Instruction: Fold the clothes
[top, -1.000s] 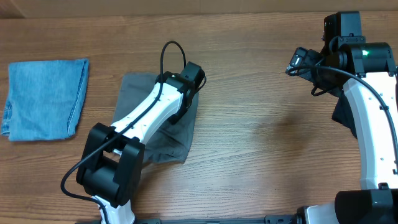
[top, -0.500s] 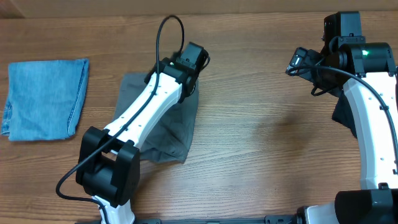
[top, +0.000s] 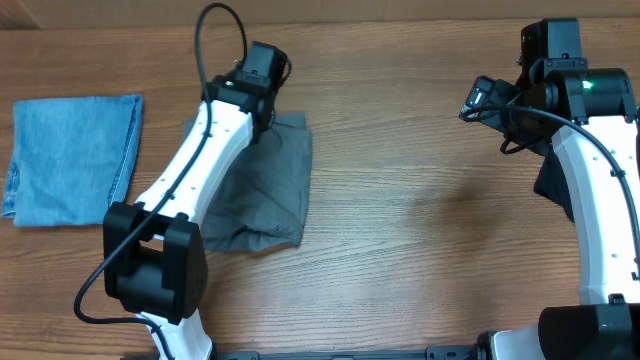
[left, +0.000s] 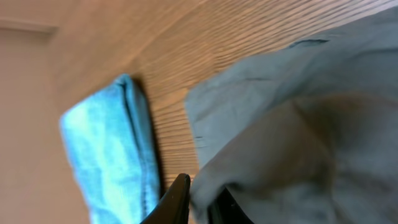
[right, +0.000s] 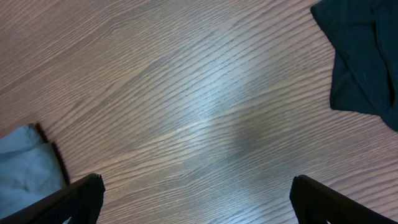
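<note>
On a wooden worktop (top: 420, 200), the left jaws pinch a lifted fold of the grey garment (top: 270, 180); the right jaws hang wide apart, well away.

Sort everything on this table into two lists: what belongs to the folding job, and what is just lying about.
Belongs to the job:
- plain mid-grey garment of thin wrinkly cloth, one fold pinched in the left gripper

Just lying about:
- light blue denim piece, lying flat at the far left
- black garment, at the far right
</note>
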